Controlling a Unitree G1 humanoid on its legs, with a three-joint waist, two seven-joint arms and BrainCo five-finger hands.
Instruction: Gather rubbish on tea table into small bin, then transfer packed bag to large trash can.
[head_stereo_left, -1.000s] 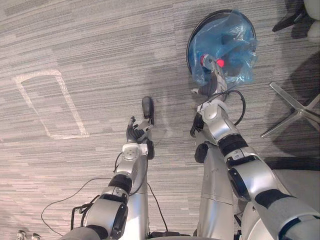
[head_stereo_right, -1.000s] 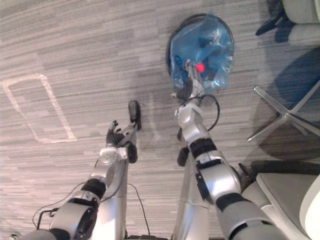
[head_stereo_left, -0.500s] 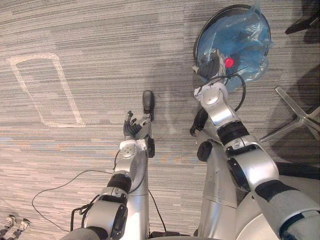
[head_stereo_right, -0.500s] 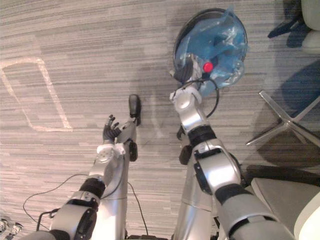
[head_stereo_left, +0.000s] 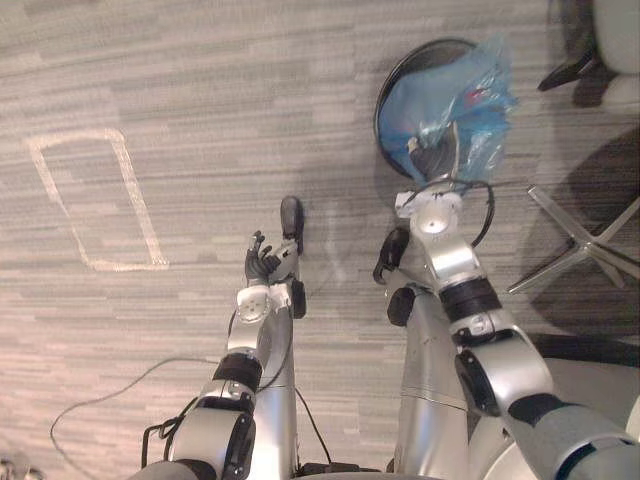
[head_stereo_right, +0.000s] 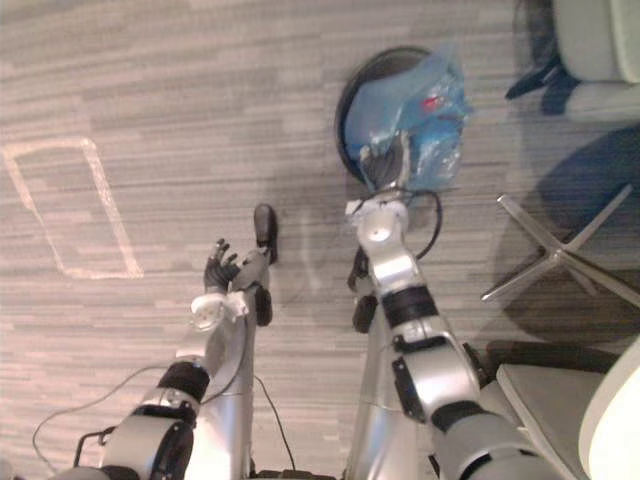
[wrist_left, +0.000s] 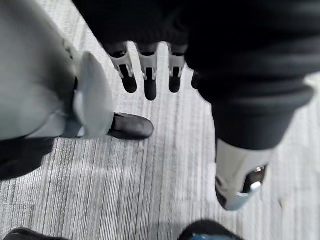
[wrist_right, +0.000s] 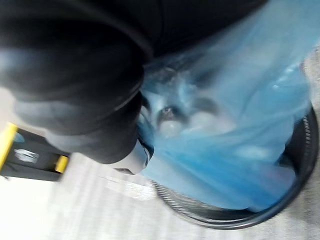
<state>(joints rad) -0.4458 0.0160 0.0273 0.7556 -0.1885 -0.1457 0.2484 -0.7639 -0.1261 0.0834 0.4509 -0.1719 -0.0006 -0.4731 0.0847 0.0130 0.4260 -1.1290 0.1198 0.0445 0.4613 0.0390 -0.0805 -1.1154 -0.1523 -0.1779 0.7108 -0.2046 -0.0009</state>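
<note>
A blue plastic bag (head_stereo_left: 455, 95) with rubbish inside stands in a round black bin (head_stereo_left: 385, 95) on the carpet ahead of me. My right hand (head_stereo_left: 435, 160) reaches to the bag's near edge. In the right wrist view its fingers (wrist_right: 170, 117) are curled into the blue bag (wrist_right: 240, 125), above the bin's rim (wrist_right: 225, 220). My left hand (head_stereo_left: 262, 265) hangs over bare carpet to the left of the bin, holding nothing. Its fingers (wrist_left: 147, 75) are straight in the left wrist view.
A chair's metal star base (head_stereo_left: 580, 245) stands on the floor right of the bin, and a pale chair seat (head_stereo_left: 615, 40) is at the far right. A white tape rectangle (head_stereo_left: 95, 200) marks the carpet to the left.
My right hand's fingers have curled shut on the bag's near edge. The left hand has stayed as it was. The camera has shifted a little.
</note>
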